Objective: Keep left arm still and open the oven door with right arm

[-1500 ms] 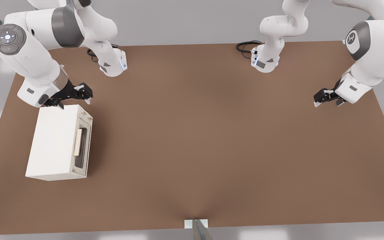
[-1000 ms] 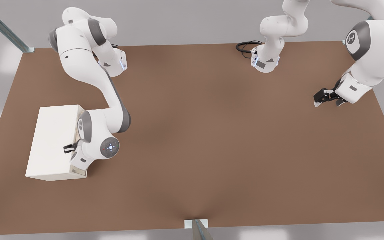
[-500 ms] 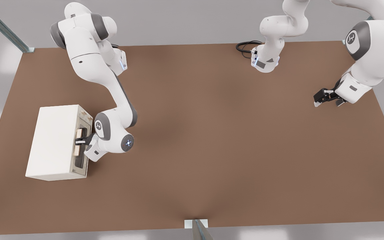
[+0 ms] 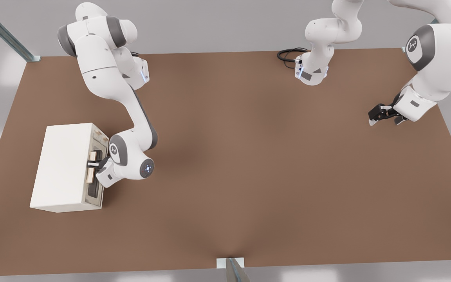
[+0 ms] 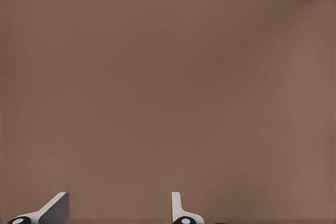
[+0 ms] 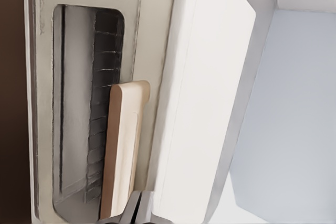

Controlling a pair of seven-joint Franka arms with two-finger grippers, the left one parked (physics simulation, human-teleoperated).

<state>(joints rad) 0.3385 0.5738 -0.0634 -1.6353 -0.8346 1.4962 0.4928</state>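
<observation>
The oven [image 4: 63,164] lies at the front view's left, its cream-white oven door [image 4: 94,190] facing the table's middle and sitting flush with the white body. A pale beige bar handle [image 4: 89,177] runs along the door's dark window. My right arm [image 4: 129,158] reaches down from the far edge, and its gripper [image 4: 91,163] is at the handle's middle. In the right wrist view the handle [image 6: 123,145] stands before the window [image 6: 107,66] of the oven door [image 6: 44,103]. The gripper [image 6: 140,211] is shut at the handle's edge beside the oven's top, with nothing visible between its tips.
The oven stands on a brown table [image 4: 249,156]. The left arm [image 4: 429,66] hangs over the front view's right side, far from the oven. Two arm bases [image 4: 311,72] and a black cable [image 4: 288,55] sit at the far edge. A metal post [image 4: 233,270] stands at the near edge.
The right arm swung down from beside the oven's far end, passed over the oven front, then settled with its gripper at the door handle. In the last half second it shifted slightly toward the oven.
</observation>
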